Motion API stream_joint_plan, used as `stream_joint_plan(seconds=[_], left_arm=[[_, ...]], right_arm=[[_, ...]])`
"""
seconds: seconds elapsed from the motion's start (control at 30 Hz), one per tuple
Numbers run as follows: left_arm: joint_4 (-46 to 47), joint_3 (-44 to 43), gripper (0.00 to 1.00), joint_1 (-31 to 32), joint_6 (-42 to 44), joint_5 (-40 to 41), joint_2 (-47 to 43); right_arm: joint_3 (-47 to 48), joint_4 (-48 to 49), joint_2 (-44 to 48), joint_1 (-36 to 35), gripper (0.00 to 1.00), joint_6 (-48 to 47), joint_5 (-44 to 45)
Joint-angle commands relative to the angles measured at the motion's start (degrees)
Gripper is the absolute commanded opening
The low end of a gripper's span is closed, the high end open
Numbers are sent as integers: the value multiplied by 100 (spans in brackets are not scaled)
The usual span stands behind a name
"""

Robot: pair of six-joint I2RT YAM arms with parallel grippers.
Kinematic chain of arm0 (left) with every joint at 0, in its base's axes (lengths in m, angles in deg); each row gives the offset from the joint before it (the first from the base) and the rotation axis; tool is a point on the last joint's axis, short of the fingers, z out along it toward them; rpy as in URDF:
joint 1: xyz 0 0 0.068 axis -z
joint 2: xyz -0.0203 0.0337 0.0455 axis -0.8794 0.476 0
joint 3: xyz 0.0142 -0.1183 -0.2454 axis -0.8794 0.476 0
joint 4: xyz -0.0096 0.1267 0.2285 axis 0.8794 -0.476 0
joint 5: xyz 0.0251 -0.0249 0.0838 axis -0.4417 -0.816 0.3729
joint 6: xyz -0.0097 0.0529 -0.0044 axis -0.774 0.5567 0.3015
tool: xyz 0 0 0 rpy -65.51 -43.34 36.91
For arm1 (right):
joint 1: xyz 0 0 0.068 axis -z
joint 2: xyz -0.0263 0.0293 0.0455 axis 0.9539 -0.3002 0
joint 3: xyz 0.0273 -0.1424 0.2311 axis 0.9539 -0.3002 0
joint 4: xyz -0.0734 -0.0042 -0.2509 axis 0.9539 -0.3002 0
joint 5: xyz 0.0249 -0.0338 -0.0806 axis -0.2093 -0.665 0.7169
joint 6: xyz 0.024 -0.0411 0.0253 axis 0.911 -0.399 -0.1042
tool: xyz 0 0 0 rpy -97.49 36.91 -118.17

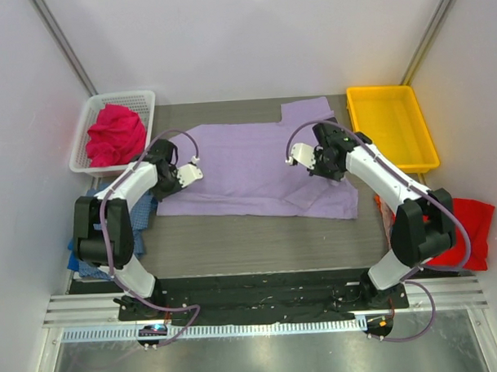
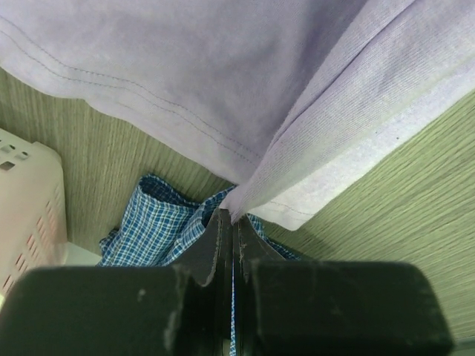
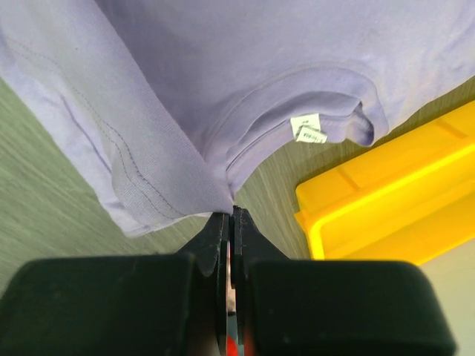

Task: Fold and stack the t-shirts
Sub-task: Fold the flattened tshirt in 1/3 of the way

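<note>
The lavender t-shirt (image 1: 248, 166) lies spread across the middle of the table, partly folded. My left gripper (image 1: 191, 173) is shut on its left edge, where the cloth bunches between the closed jaws (image 2: 232, 215). My right gripper (image 1: 300, 156) is shut on a fold of the same shirt (image 3: 231, 213) near the collar and its white label (image 3: 308, 127). The blue checked t-shirt (image 2: 159, 226) lies crumpled under the left arm (image 1: 81, 259). The magenta t-shirt (image 1: 114, 133) sits in the basket. The red t-shirt (image 1: 472, 227) lies at the right edge.
A white mesh basket (image 1: 139, 100) stands at the back left, close to my left gripper (image 2: 30, 200). A yellow tray (image 1: 391, 128) stands at the back right, just beside my right gripper (image 3: 386, 208). White walls close in both sides.
</note>
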Motion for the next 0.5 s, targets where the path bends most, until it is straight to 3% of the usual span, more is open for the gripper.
stream_joint_plan(seconds=[0.0, 0.47], left_arm=[[51, -134, 0, -52, 85, -39, 69], [-1, -318, 0, -52, 102, 5, 315]], right_arm=[[507, 87, -268, 13, 1, -37, -71], [1685, 122, -1340, 144, 1, -11, 70]])
